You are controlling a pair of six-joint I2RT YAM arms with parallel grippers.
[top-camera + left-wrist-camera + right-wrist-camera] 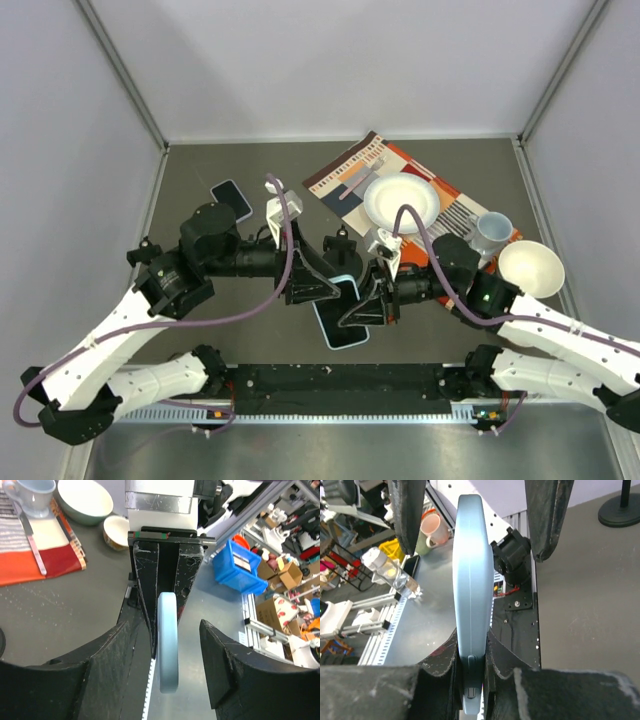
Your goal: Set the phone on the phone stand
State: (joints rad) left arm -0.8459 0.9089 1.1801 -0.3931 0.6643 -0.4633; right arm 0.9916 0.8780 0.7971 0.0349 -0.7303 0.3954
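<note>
Two robot arms meet over the front middle of a grey desk. A pale blue phone is held roughly flat between them. The right end effector is clamped tight on one end of the phone. The left end effector is spread apart, one finger on each side of the phone's other end (a clear gap shows on both sides). A black stand with a round base sits on the desk beyond the phone.
</note>
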